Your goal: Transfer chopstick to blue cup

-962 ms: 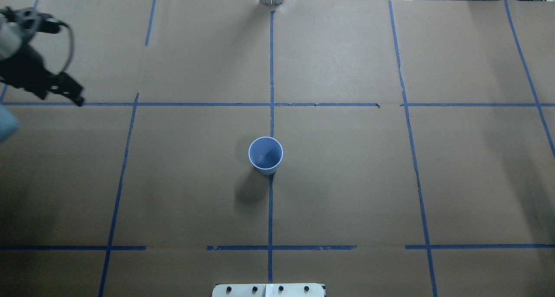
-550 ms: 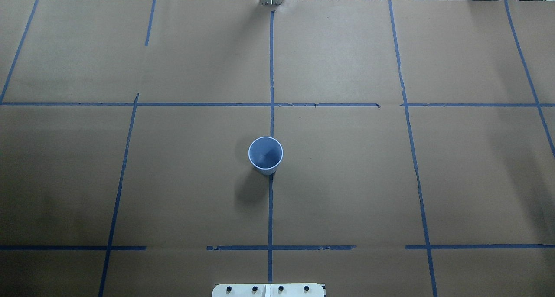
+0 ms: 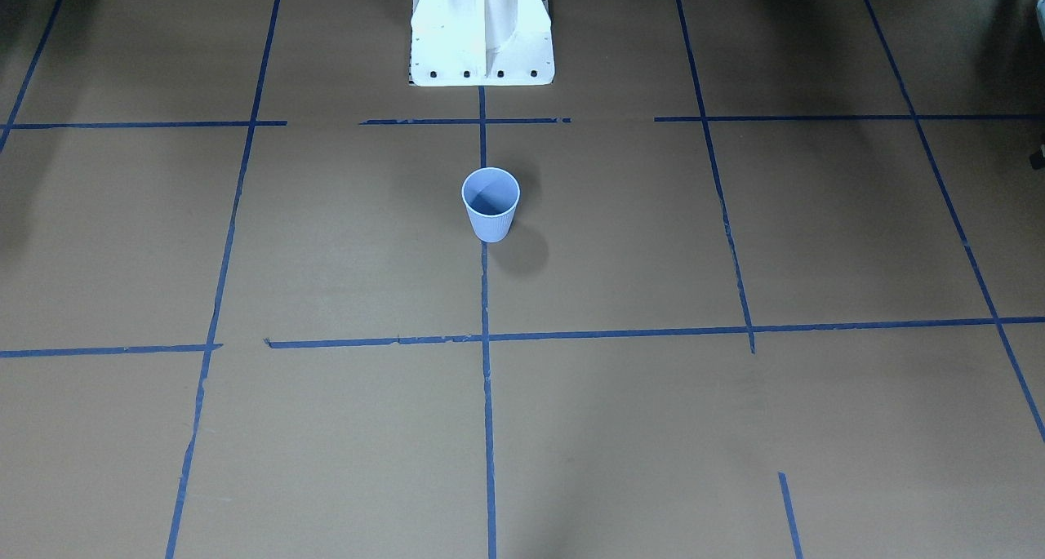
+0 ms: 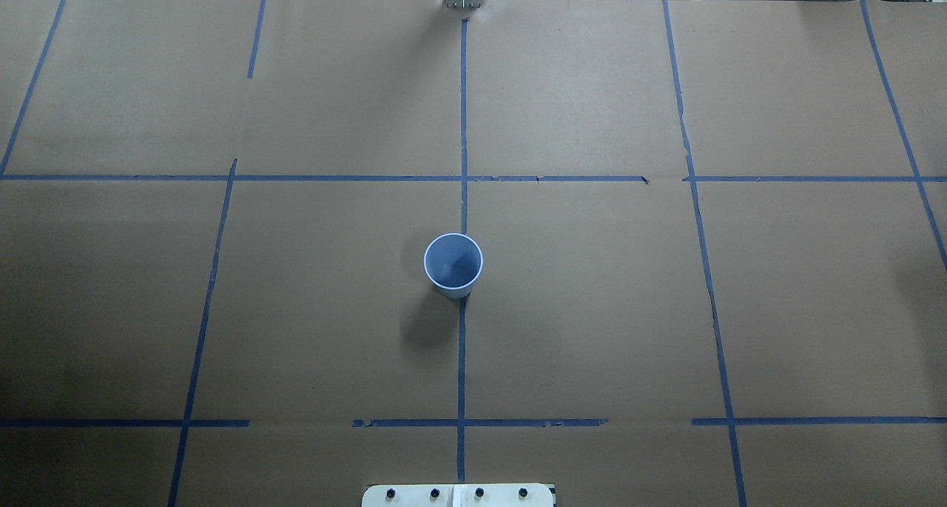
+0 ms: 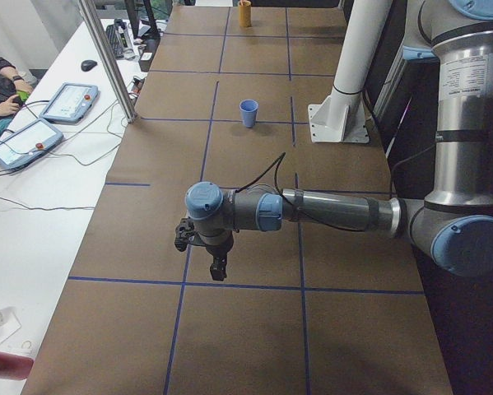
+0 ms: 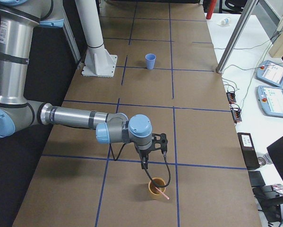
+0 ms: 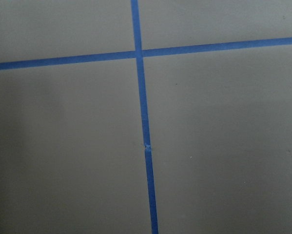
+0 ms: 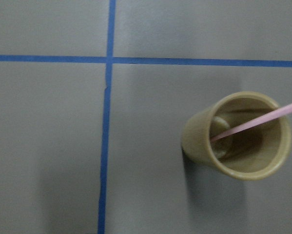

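Note:
The blue cup (image 4: 453, 264) stands upright and empty at the table's middle; it also shows in the front view (image 3: 491, 204) and both side views (image 5: 248, 113) (image 6: 150, 61). One pinkish chopstick (image 8: 255, 122) leans in a tan cup (image 8: 238, 136) at the table's right end (image 6: 156, 189), its tip over the rim. My right gripper (image 6: 153, 156) hangs just above and beside that tan cup; it is open. My left gripper (image 5: 205, 257) hovers over bare paper at the left end; it is open too. Neither wrist view shows fingers.
The white robot base (image 3: 482, 28) stands behind the blue cup. Blue tape lines grid the brown paper (image 4: 592, 307). A metal post (image 5: 106, 58) and control tablets (image 5: 65, 103) stand beyond the table's far edge. A red bottle (image 5: 3, 362) lies off the left end.
My left gripper, at the overhead view's left edge one second ago, has moved out of that view to the left. The blue cup has not moved.

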